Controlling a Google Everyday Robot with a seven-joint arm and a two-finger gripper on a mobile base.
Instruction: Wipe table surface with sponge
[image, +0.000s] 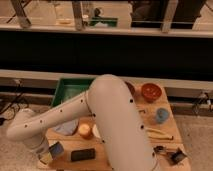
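My white arm sweeps from the lower right over the wooden table and down to its front left corner. My gripper is low at that corner, right at the table surface. It is shut on a sponge that shows blue and yellow, pressed against the wood near the left edge. The arm's elbow hides the middle of the table.
A green tray sits at the back left, with a red bowl at the back right. A blue cup, a light blue cloth, an orange round object, a black flat object and utensils lie on the table.
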